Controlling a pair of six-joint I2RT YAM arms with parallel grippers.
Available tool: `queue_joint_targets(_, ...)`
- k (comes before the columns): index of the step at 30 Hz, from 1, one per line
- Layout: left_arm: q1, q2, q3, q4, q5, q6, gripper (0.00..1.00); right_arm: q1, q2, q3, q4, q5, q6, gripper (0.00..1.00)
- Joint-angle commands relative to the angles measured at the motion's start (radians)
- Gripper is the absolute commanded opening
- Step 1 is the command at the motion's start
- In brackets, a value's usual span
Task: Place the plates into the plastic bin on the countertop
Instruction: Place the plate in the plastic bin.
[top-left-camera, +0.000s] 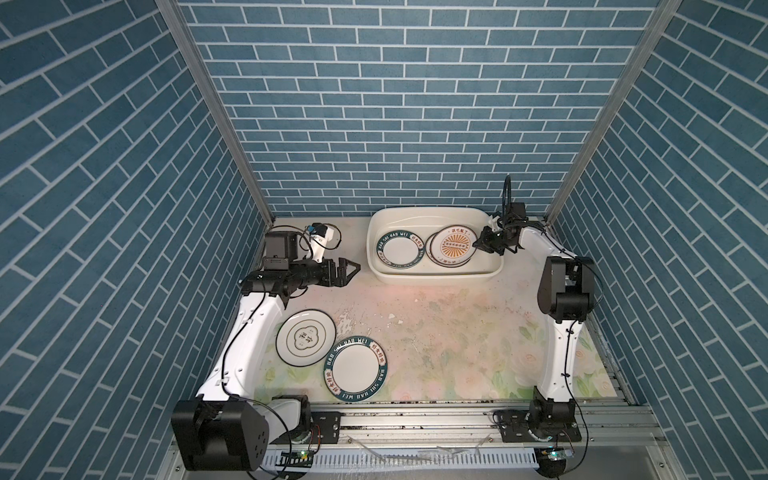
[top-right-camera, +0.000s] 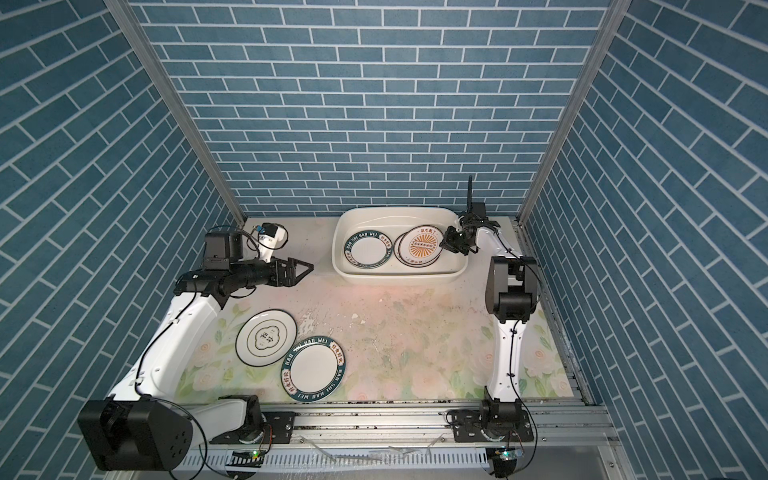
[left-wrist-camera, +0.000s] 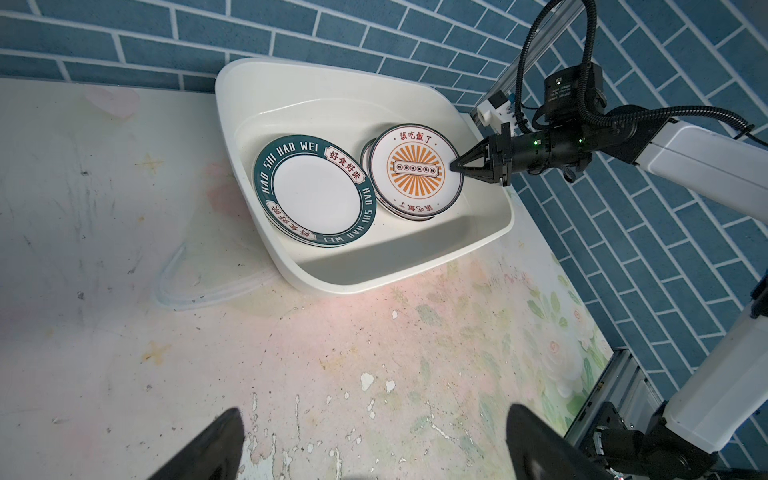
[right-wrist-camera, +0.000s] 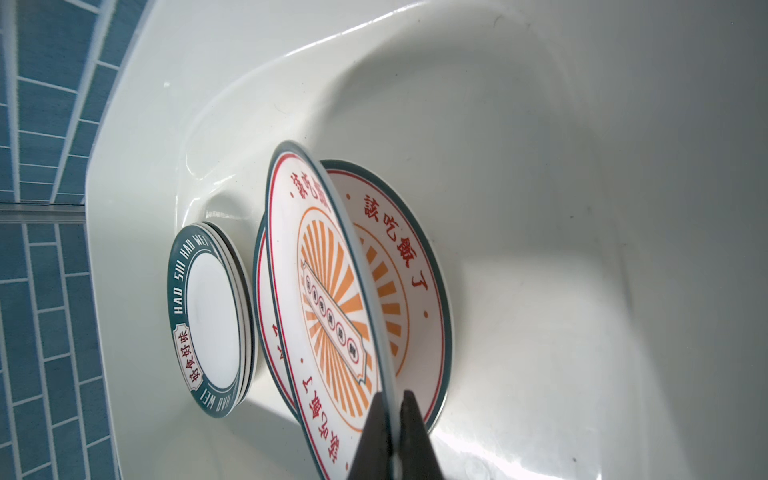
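Right wrist view: a sunburst plate (right-wrist-camera: 324, 291) is pinched at its rim by the right hand (right-wrist-camera: 392, 419), with the jaws narrowed onto the thin edge. The plate is held tilted, with the gripped edge raised, over a second sunburst plate (right-wrist-camera: 415, 257) lying flat on the floor of the bin (right-wrist-camera: 540, 166). The tilt is judged to let the low edge meet the pile first, so the plate can be laid down rather than dropped. Release is judged not yet made.

A short stack of teal-lettered plates (right-wrist-camera: 212, 316) is noted just beside that pile, in the bin's other half.

In both top views the left hand (top-left-camera: 351, 269) is seen wide open and empty, above the counter (top-left-camera: 457, 332) and apart from the bin. Two plates lie on the counter near the left arm: a cloud-emblem plate (top-left-camera: 305, 338) and a teal-lettered plate (top-left-camera: 356, 369), with edges meeting. Both are yet to be moved.

Materials: the plates are round, shallow and glossy, with hard thin rims that give little to grip. The bin is smooth cream plastic with rounded corners, a rolled rim and a shiny inside. The counter is flat, its flower print faded, scuffed and chipped in patches.
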Motion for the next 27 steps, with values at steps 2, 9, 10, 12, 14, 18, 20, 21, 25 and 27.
queue_joint_targets(2, 0.006, 0.008, 0.003, 0.000, 0.014, 0.002, 0.99, 0.002, 0.026, 0.028, -0.015, -0.021, -0.035, 0.00)
queue_joint_targets(9, 0.006, 0.003, 0.001, 0.000, 0.013, 0.005, 1.00, 0.011, 0.044, 0.047, -0.026, -0.030, -0.034, 0.02)
queue_joint_targets(10, 0.006, 0.004, 0.001, 0.000, 0.014, 0.005, 1.00, 0.011, 0.045, 0.048, -0.025, -0.031, -0.033, 0.03)
queue_joint_targets(12, 0.006, 0.003, 0.002, 0.001, 0.014, 0.005, 1.00, 0.012, 0.049, 0.053, -0.031, -0.031, -0.034, 0.04)
queue_joint_targets(14, 0.007, 0.003, 0.000, 0.000, 0.014, 0.006, 0.99, 0.014, 0.053, 0.056, -0.035, -0.031, -0.034, 0.05)
queue_joint_targets(18, 0.006, 0.003, 0.000, 0.003, 0.015, 0.006, 1.00, 0.015, 0.057, 0.057, -0.042, -0.030, -0.034, 0.07)
queue_joint_targets(20, 0.007, 0.003, 0.000, 0.003, 0.016, 0.006, 1.00, 0.015, 0.057, 0.057, -0.045, -0.028, -0.034, 0.08)
queue_joint_targets(21, 0.007, 0.002, 0.000, 0.002, 0.016, 0.007, 0.99, 0.015, 0.057, 0.056, -0.047, -0.026, -0.034, 0.09)
queue_joint_targets(25, 0.007, 0.004, 0.001, 0.003, 0.017, 0.006, 1.00, 0.016, 0.059, 0.059, -0.053, -0.022, -0.033, 0.11)
queue_joint_targets(27, 0.006, 0.003, 0.001, 0.004, 0.018, 0.006, 1.00, 0.017, 0.059, 0.060, -0.059, -0.021, -0.033, 0.12)
